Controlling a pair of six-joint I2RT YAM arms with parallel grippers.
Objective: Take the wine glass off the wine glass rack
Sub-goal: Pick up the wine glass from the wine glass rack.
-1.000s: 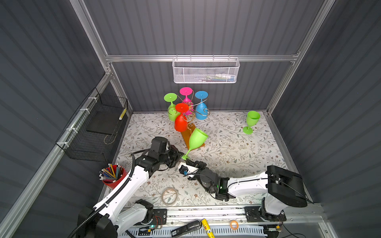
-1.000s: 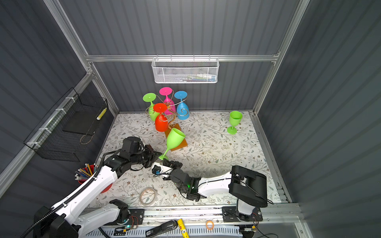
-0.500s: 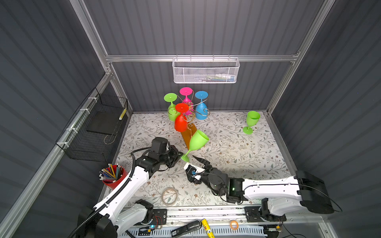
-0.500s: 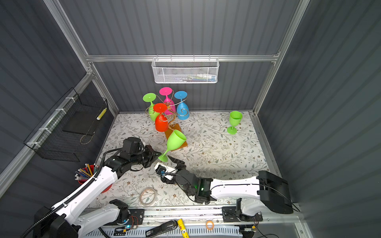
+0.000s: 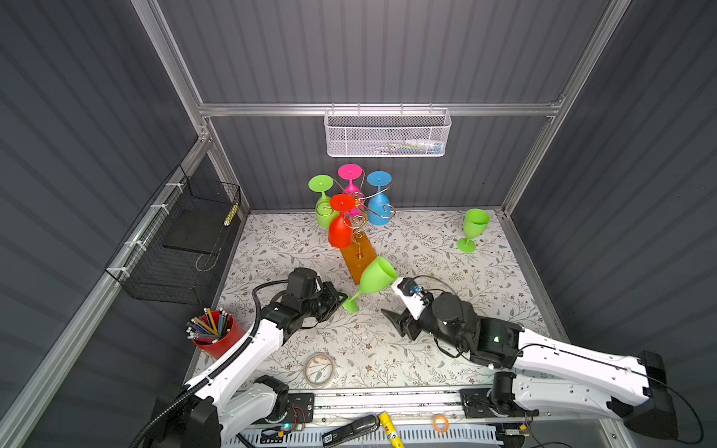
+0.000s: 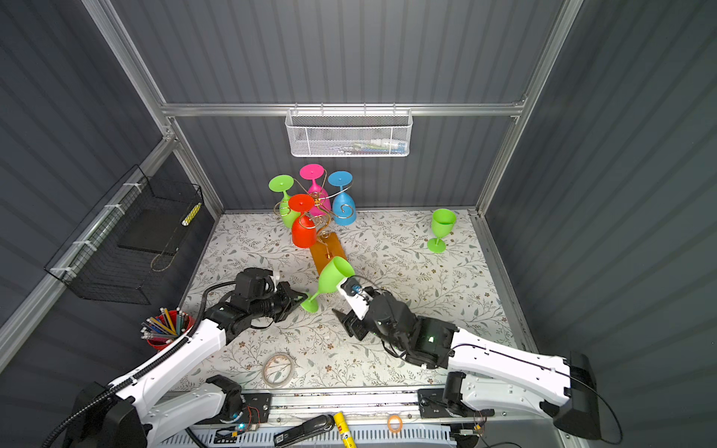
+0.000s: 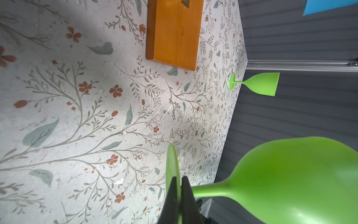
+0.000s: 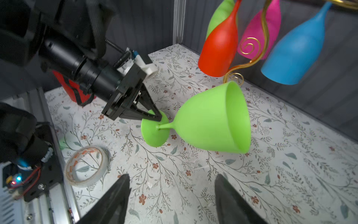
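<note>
Lime-green plastic wine glass (image 5: pixel 374 276) hangs tilted just in front of the gold-wire, wooden-based wine glass rack (image 5: pixel 359 256), foot clenched in the left jaws; right jaws gape empty beside its bowl.

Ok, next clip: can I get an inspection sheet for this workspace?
Surface: floral mat, no spills seen.
Job's things: wine glass rack holds four inverted glasses; green wine glass off it, tilted in the air; second green glass upright, back right.
Clutter: tape roll, red pencil cup.
Grippers: left gripper shut on the green wine glass's foot; right gripper open, empty.
Cables: black hose behind left gripper; thin loop by right gripper.
Surroundings: white mesh basket on back wall; black wire basket on left wall.
</note>
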